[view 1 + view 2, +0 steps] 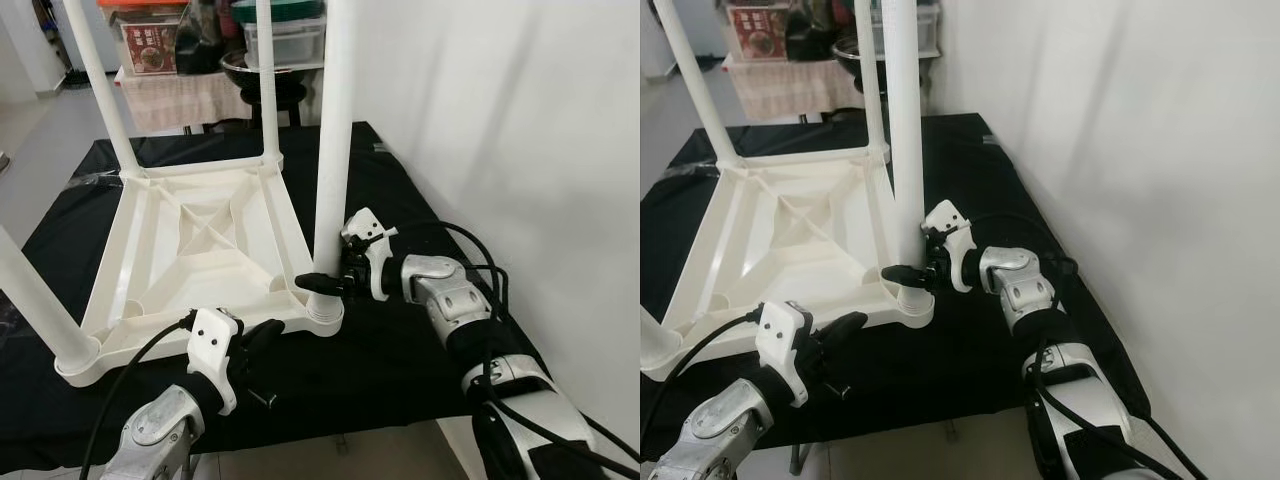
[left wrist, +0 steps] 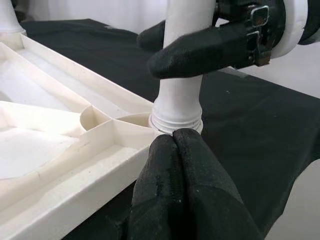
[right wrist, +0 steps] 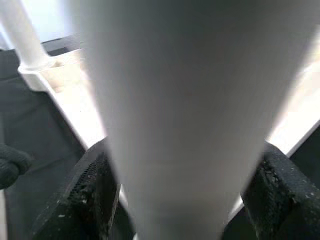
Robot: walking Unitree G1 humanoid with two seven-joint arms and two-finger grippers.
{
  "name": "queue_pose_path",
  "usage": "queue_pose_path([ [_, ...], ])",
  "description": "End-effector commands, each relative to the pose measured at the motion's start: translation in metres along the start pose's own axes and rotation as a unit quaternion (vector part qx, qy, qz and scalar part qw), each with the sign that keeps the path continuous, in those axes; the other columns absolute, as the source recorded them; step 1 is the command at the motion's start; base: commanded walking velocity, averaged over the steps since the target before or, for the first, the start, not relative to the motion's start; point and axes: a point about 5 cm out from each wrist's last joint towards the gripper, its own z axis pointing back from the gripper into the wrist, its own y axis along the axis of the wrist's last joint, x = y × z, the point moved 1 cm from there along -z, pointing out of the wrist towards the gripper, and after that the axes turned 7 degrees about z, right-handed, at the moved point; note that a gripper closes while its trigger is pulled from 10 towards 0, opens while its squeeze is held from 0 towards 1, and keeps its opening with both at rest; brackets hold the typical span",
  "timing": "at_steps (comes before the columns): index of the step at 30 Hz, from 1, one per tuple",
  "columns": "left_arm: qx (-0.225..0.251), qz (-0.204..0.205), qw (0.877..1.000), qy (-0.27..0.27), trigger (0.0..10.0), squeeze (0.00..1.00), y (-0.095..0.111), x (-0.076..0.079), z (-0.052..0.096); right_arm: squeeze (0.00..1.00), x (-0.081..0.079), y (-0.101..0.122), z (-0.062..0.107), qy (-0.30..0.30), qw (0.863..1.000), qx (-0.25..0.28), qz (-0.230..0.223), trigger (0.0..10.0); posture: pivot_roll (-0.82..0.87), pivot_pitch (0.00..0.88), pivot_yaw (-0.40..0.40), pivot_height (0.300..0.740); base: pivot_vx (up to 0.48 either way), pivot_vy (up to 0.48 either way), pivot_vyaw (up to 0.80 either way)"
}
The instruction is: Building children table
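On the black-covered desk (image 1: pixel 400 370), the right gripper (image 1: pixel 322 283) clamps the near leg (image 1: pixel 331 150) above its socket; left gripper (image 1: pixel 262 335), jaws closed and empty, touches the tabletop (image 1: pixel 200 240) at six o'clock. Keep the leg upright while seating it.

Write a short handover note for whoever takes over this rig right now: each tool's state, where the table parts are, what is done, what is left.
Right tool: shut on the near-right leg, just above its socket.
Left tool: shut, empty, at the near edge of the tabletop.
Tabletop lies upside down on the black cloth; four legs stand in the corners.
Left: check whether the gripped leg is fully seated, which I cannot tell, then turn the table upright.
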Motion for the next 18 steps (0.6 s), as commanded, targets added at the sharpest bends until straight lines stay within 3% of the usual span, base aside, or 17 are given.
queue_pose_path([
  [1,-0.008,0.002,1.000,0.000,10.0,0.00,-0.002,0.002,0.003,0.00,-0.004,0.009,-0.006,0.028,0.999,0.016,0.011,9.1,0.09,0.000,-0.045,0.740,0.000,0.000,0.00],
  [2,-0.009,0.005,1.000,-0.002,10.0,0.00,-0.002,0.003,0.004,0.00,-0.003,0.013,-0.004,0.043,0.999,0.029,0.005,0.0,0.09,0.000,-0.045,0.740,0.000,0.000,0.00],
  [10,-0.010,0.012,1.000,-0.005,10.0,0.00,-0.002,0.006,0.007,0.00,-0.001,0.019,0.003,0.095,0.994,0.048,0.007,0.0,0.09,0.000,-0.046,0.740,0.000,0.000,0.00],
  [18,-0.009,0.014,1.000,-0.004,10.0,0.00,-0.002,0.006,0.007,0.00,0.000,0.009,0.003,0.069,0.997,0.046,0.001,0.0,0.06,0.000,-0.040,0.740,0.000,0.000,0.00],
])
